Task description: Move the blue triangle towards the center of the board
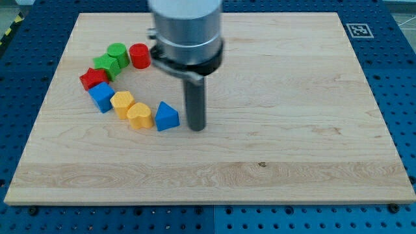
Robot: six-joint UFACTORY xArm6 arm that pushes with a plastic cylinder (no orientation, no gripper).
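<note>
The blue triangle [166,117] lies on the wooden board [279,130], left of the board's middle. My tip [196,127] stands on the board just to the right of it, a small gap apart. The rod hangs from the grey arm head at the view's top. A yellow heart-shaped block [139,116] sits close to the triangle's left side.
An arc of blocks curves up to the left: a yellow block [121,102], a blue cube [101,96], a red block [93,78], two green blocks [106,64] [117,52] and a red cylinder [139,55]. A marker tag [359,30] sits at the top right corner.
</note>
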